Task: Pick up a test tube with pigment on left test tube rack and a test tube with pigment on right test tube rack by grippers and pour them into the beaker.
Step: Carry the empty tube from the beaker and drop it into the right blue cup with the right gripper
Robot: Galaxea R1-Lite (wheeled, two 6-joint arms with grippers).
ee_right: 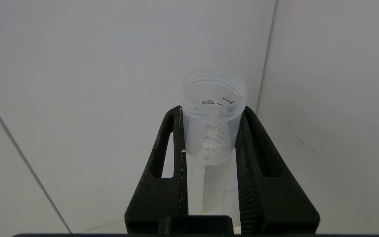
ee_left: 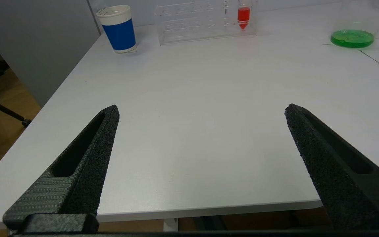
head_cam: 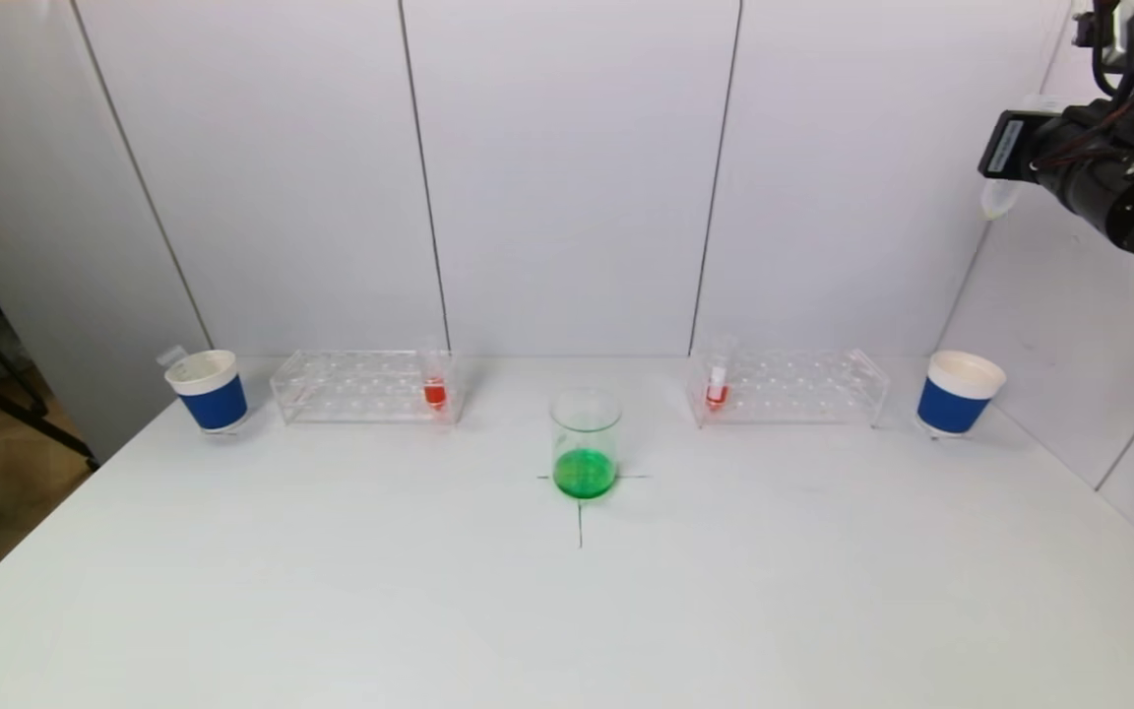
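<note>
A glass beaker (head_cam: 585,443) with green liquid stands mid-table; it also shows in the left wrist view (ee_left: 352,33). The left clear rack (head_cam: 360,386) holds one tube of red pigment (head_cam: 435,389), also seen in the left wrist view (ee_left: 243,14). The right rack (head_cam: 793,386) holds one red tube (head_cam: 717,386). My right gripper (head_cam: 1020,148) is raised high at the far right, shut on an empty clear tube (ee_right: 213,98), whose tip shows in the head view (head_cam: 999,200). My left gripper (ee_left: 202,107) is open and empty over the table's near left edge, out of the head view.
A blue-and-white paper cup (head_cam: 208,391) stands left of the left rack, with a clear piece sticking out of it. A second cup (head_cam: 956,394) stands right of the right rack. White wall panels close the back and right sides.
</note>
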